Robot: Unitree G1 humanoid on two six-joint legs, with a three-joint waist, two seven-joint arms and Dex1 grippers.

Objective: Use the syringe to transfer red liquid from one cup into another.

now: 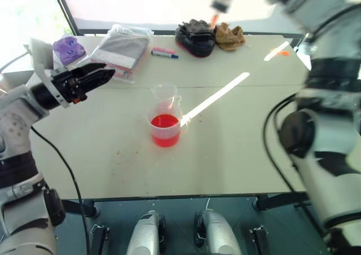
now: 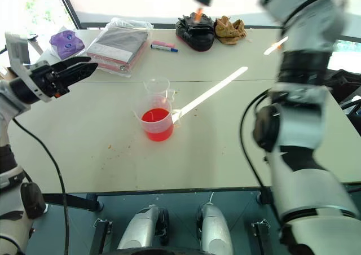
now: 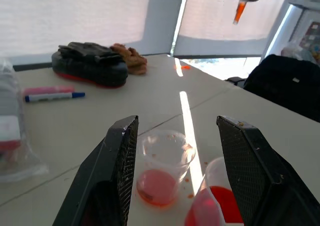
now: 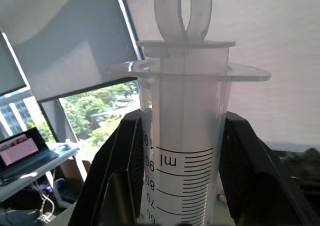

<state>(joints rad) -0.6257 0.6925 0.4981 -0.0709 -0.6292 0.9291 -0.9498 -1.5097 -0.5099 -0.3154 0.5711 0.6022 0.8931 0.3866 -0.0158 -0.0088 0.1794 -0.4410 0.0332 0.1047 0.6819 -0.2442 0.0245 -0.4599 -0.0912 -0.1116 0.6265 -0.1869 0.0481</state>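
We see the right gripper (image 4: pixel 180 186) clenched on the syringe (image 4: pixel 182 151), lifted well above both cups (image 1: pixel 165 130) for aiming, left gripper (image 3: pixel 182 176) spread wide, hovering beside them.

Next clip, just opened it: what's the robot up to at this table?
The right tool is shut on the syringe, held high above the far side of the table, orange tip down. The left tool is open and empty, hovering near the two cups at mid-table. The handled cup holds plenty of red liquid; the smaller cup has only a little at its bottom.
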